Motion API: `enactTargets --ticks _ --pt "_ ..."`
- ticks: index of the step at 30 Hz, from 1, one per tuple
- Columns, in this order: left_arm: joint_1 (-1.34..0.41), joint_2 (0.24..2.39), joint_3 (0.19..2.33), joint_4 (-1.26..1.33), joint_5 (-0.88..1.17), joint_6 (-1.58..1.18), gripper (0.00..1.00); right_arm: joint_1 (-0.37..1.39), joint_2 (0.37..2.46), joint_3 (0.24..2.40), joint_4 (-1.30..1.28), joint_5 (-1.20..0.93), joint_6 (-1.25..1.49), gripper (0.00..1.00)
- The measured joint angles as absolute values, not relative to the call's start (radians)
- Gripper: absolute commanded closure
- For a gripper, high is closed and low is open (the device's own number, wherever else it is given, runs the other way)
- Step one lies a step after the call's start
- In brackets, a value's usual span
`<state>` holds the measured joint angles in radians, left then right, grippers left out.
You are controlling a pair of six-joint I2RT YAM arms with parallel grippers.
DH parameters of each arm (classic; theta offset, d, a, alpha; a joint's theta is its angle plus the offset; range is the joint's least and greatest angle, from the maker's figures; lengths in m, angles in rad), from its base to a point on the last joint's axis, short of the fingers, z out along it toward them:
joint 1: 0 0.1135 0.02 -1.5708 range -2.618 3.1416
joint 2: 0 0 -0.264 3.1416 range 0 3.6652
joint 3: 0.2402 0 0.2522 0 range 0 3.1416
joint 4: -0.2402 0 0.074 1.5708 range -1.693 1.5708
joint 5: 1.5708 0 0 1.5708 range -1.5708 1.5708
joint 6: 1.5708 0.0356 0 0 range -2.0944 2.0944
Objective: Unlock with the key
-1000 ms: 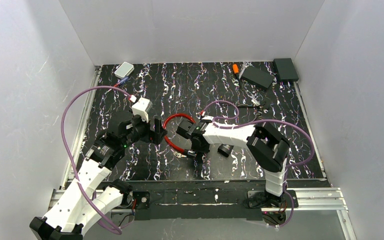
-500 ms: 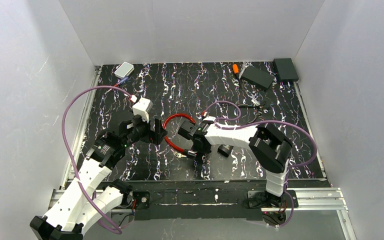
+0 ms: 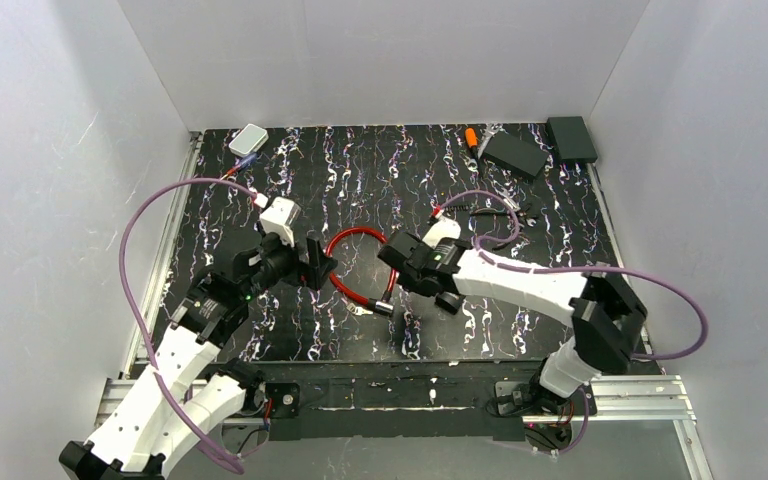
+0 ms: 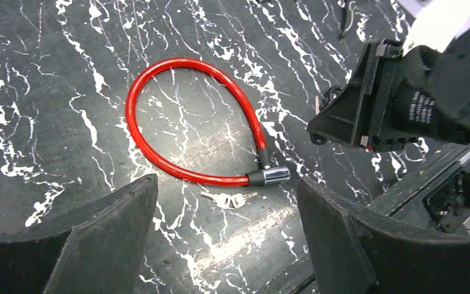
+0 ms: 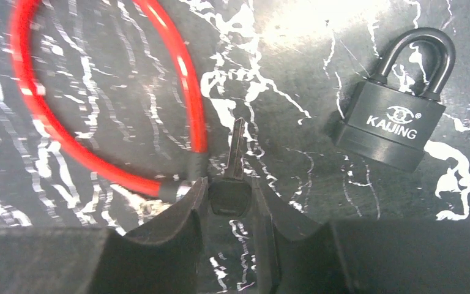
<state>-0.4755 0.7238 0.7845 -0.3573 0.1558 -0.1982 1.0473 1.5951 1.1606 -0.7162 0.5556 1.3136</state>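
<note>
Swinging rightward in the top view, away from the cable lock (image 4: 269,176) at centre frame and over toward the padlock (image 5: 398,116). Pinching the key (image 5: 235,153) by its black head in the right end effector (image 5: 229,184), jaws narrowed onto it, blade pointing up-frame in the wrist view. Leaving the padlock flat on the worktop (image 3: 360,170) at upper right of that view, shackle closed, clear of the blade. Probably lining up for its keyhole, not showing here. Keeping the left end effector (image 4: 226,180) wide open and empty above the cable lock.
</note>
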Motion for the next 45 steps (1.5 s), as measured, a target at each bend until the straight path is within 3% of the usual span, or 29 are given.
enactTargets --ticks 12,20,30,45 --pt "-0.476 0.596 0.653 -0.120 0.249 -0.480 0.24 1.041 1.280 1.063 -0.622 0.597 1.416 0.99" --pt "-0.476 0.621 0.613 0.046 0.301 -0.650 0.35 1.041 1.126 1.020 -0.550 0.607 1.546 0.99" --pt "-0.560 0.712 0.590 0.241 0.307 -0.730 0.42 1.041 1.113 1.038 -0.572 0.587 1.744 0.99" --pt "-0.706 0.861 0.590 0.334 0.236 -0.699 0.47 1.041 1.164 1.081 -0.549 0.466 1.835 0.99"
